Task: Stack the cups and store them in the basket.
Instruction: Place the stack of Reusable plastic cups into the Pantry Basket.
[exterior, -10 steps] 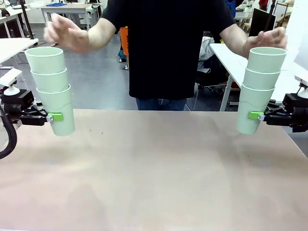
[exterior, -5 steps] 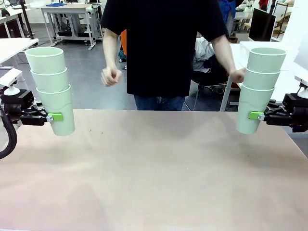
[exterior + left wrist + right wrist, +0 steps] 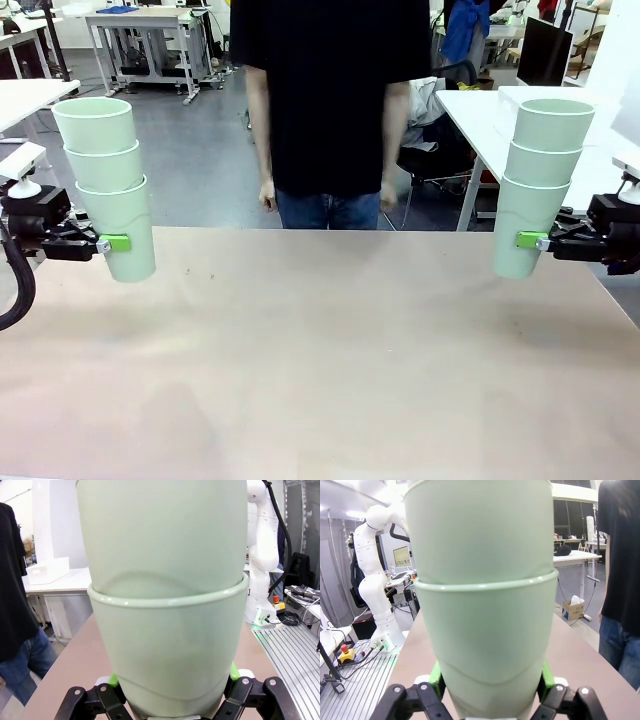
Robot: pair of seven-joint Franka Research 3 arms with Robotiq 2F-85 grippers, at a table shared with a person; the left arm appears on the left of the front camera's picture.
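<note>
The person's hands [image 3: 267, 195] have dropped from up beside the cups to hang at their sides, so the stacking help looks finished. The left gripper [image 3: 122, 244] clamps the bottom cup of a three-cup stack [image 3: 108, 170] at the table's [image 3: 320, 360] left edge. The right gripper [image 3: 518, 241] likewise pinches the other stack [image 3: 540, 170] at the right edge. Both stacks seem held clear of the table, though that is hard to judge. Joining the stacks and storing them remain to be done
</note>
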